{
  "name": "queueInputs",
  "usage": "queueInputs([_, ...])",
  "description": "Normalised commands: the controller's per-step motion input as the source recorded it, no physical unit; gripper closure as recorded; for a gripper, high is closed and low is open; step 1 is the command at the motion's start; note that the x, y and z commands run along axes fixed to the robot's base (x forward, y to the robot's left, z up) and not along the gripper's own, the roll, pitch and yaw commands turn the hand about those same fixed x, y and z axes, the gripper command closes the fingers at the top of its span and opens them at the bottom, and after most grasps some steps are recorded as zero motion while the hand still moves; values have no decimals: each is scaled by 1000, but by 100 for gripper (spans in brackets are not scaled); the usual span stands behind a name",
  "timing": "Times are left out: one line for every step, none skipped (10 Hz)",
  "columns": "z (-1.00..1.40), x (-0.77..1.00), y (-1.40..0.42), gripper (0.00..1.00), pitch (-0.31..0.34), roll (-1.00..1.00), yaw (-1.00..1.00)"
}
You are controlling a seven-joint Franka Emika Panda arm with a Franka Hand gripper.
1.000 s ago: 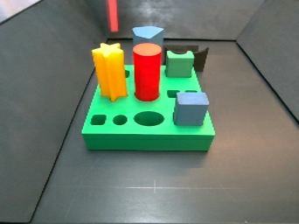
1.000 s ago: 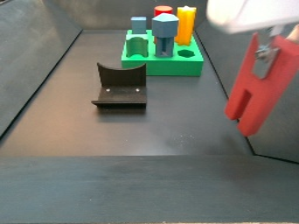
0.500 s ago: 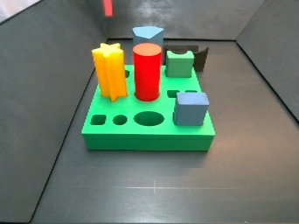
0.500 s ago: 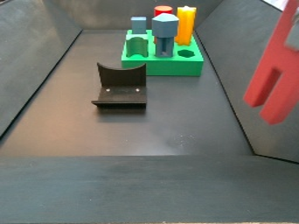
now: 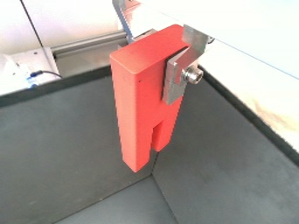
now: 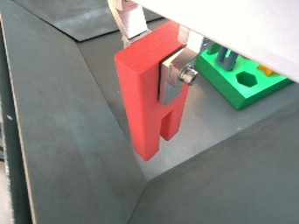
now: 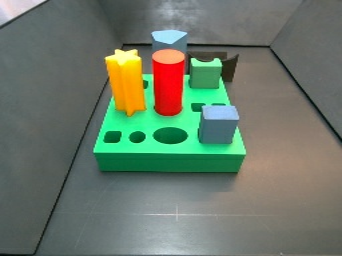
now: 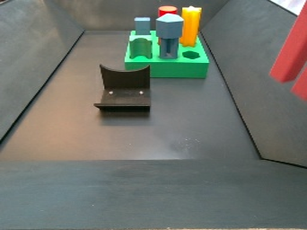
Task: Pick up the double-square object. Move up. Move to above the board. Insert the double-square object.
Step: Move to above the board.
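Observation:
My gripper [image 5: 149,63] is shut on the double-square object [image 5: 142,105], a tall salmon-red prism with a lengthwise groove, gripped near its top end. One silver finger [image 5: 183,73] lies flat on its grooved face, seen in both wrist views. The prism [image 6: 145,98] hangs well above the dark floor. In a side view only part of the prism [image 8: 292,56] shows at the right edge, and the gripper is out of frame. The board [image 7: 174,156], a thick bright-green block, rests on the floor away from the prism; a corner of the board [image 6: 253,84] shows behind the prism.
On the board stand a yellow star peg [image 7: 124,80], a red cylinder [image 7: 167,82], a blue-grey cube [image 7: 218,124] and a small green notched peg [image 7: 205,71]. The dark fixture [image 8: 124,87] stands on the floor in front of the board [image 8: 192,68]. Dark walls enclose the floor.
The gripper has risen with the double-square object. In one side view the prism left the frame at the top; in the other it climbed toward the upper right edge.

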Motion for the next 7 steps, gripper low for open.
queueInputs([60,301,-1000,100,103,-50,-1000])
queueInputs([51,303,-1000,100,101,-49,-1000])
queueInputs([55,301,-1000,100,106,-92,-963])
queueInputs([57,300,-1000,100,70,-139,-697])
queueInputs([57,301,-1000,100,56,-109,-357])
queueInputs([57,301,-1000,100,55,-98,-249])
queueInputs([58,304,-1000,100,59,-58,-95])
